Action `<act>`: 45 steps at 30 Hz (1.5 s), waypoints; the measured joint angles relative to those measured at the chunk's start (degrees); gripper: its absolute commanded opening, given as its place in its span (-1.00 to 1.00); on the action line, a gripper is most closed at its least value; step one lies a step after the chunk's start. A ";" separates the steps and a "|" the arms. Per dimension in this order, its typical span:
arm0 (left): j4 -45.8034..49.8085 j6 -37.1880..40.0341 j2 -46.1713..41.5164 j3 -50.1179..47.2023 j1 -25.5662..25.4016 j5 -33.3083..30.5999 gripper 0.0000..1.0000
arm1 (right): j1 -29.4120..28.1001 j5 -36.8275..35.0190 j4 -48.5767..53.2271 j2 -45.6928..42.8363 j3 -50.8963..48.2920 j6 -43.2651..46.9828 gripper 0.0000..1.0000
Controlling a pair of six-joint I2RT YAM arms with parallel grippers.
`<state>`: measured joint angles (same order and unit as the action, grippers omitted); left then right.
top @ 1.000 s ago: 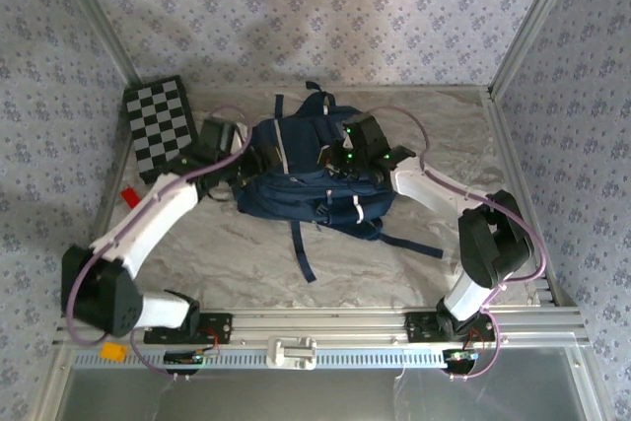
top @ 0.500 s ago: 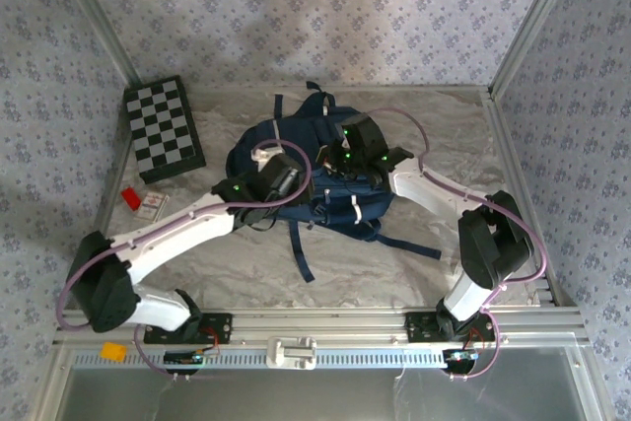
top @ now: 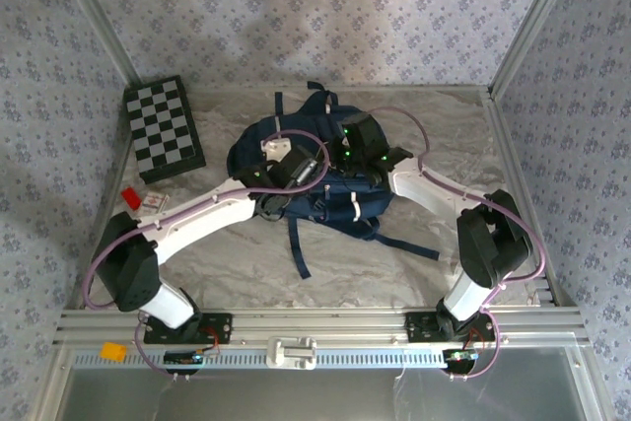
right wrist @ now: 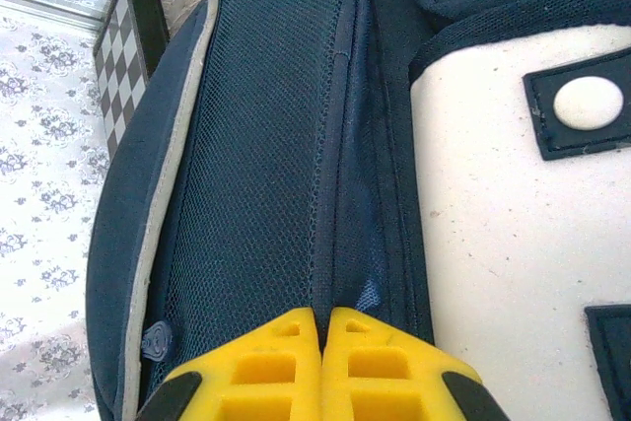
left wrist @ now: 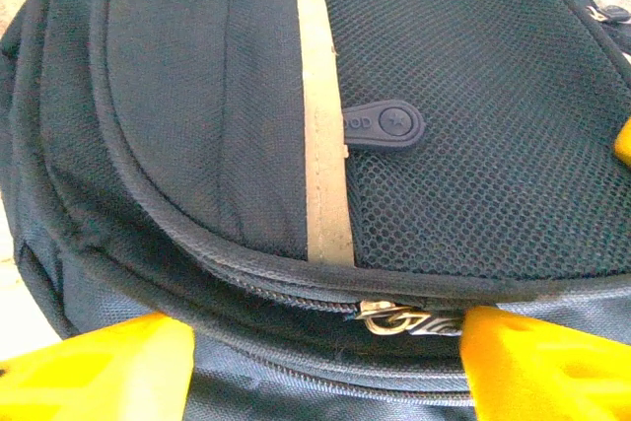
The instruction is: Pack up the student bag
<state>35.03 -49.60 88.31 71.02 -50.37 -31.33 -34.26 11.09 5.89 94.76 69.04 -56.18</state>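
Left gripper (left wrist: 330, 347) farther across student bag (left wrist: 177, 96), jaws apart; right gripper (right wrist: 322, 317) shut; silvery table (top: 355, 278), patterned walls (top: 315, 17).

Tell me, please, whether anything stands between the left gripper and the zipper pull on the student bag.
Nothing visible does. The left gripper is open, its yellow fingers either side of the metal zipper pull on the student bag, with only the bag's own fabric between them.
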 measured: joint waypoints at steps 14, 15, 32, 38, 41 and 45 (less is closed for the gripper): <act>4.00 -3.41 -0.13 2.84 -1.97 5.03 0.04 | -0.09 0.00 -0.15 0.07 0.00 0.02 -1.00; 4.02 -3.41 -0.07 3.58 -2.21 5.38 0.04 | -0.09 0.00 -0.15 0.07 0.00 0.02 -1.00; 1.62 -5.64 4.74 6.27 -1.09 7.76 0.06 | -0.07 0.02 -0.17 0.09 0.00 -0.26 -1.00; 1.29 -8.22 4.85 6.16 1.25 6.62 0.04 | -0.13 0.02 -1.44 0.59 0.00 -0.74 -1.00; 0.74 -9.05 4.85 5.75 1.25 4.70 -0.03 | -0.24 0.04 -2.27 0.98 0.00 -1.18 -1.00; 0.00 -10.10 5.16 5.75 1.25 2.60 -0.14 | -0.35 -0.02 -3.23 1.18 0.00 -1.46 -1.00</act>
<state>35.03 -59.70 93.47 76.77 -49.12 -28.73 -34.61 11.07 2.66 95.94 69.04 -57.65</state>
